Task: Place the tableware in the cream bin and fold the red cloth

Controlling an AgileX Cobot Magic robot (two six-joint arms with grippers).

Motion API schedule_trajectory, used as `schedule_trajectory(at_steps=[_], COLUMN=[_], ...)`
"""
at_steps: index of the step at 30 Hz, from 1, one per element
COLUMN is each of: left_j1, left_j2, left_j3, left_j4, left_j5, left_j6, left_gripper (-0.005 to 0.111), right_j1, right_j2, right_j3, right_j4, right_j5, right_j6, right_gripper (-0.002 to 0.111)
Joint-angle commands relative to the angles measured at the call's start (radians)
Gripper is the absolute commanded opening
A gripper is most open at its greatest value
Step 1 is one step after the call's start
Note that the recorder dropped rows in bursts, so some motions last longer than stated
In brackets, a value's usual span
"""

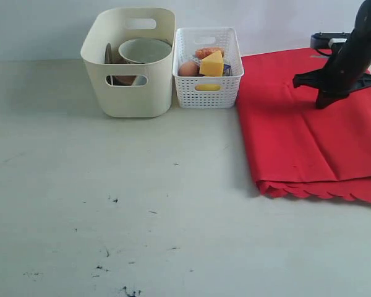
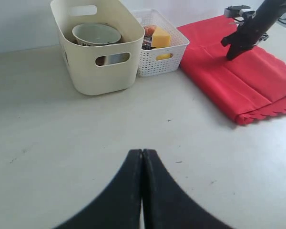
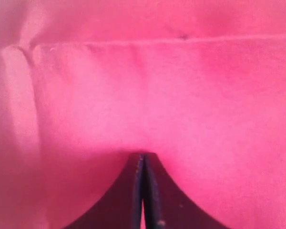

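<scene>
The cream bin (image 1: 131,93) (image 2: 102,71) stands at the back of the table. The tableware that shows is inside it: a pale bowl (image 1: 144,51) (image 2: 96,34) on top, a brown plate edge (image 1: 109,54) beside it, and something steel behind the handle cut-out (image 2: 115,58). The red cloth (image 1: 303,142) (image 2: 238,81) (image 3: 133,86) lies folded at the right, scalloped edge (image 1: 321,190) toward the front. My right gripper (image 1: 324,102) (image 2: 230,56) (image 3: 143,155) is shut, its tip down at the cloth's upper layer. My left gripper (image 2: 142,151) is shut and empty over bare table.
A white lattice basket (image 1: 207,93) (image 2: 162,64) stands between the bin and the cloth, holding a cheese wedge (image 1: 212,64), an egg (image 1: 188,68) and a sausage. The table (image 1: 142,204) in front has a few dark scuff marks.
</scene>
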Motion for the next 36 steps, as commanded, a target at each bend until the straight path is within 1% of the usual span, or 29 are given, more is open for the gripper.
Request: schedule_trajectory(at_steps=[1, 6, 9, 12, 19, 27, 36], left_j1=[0.003, 0.003, 0.003, 0.003, 0.003, 0.003, 0.003], left_j2=[-0.007, -0.007, -0.007, -0.009, -0.043, -0.090, -0.091], left_j3=[0.003, 0.003, 0.003, 0.018, 0.036, 0.036, 0.036], left_j4=[-0.013, -0.013, -0.013, -0.015, -0.024, -0.024, -0.026], left_j5=[-0.012, -0.010, -0.009, -0.010, -0.014, -0.025, -0.032], left_j6=[-0.007, -0.007, -0.007, -0.007, -0.006, -0.006, -0.006], left_gripper=[0.000, 0.000, 0.000, 0.000, 0.000, 0.000, 0.000], right_j1=[0.003, 0.003, 0.003, 0.003, 0.003, 0.003, 0.003], right_j2=[-0.052, -0.139, -0.173, -0.185, -0.152, -0.072, 0.056], right_j3=[0.017, 0.072, 0.126, 0.183, 0.243, 0.228, 0.093], right_j4=[0.062, 0.136, 0.138, 0.138, 0.130, 0.135, 0.137], right_j5=[0.043, 0.037, 0.013, -0.007, -0.054, -0.124, -0.140], right_j6=[-0.026, -0.088, -0.093, -0.108, -0.117, -0.117, -0.107], right_gripper=[0.000, 0.000, 0.000, 0.000, 0.000, 0.000, 0.000])
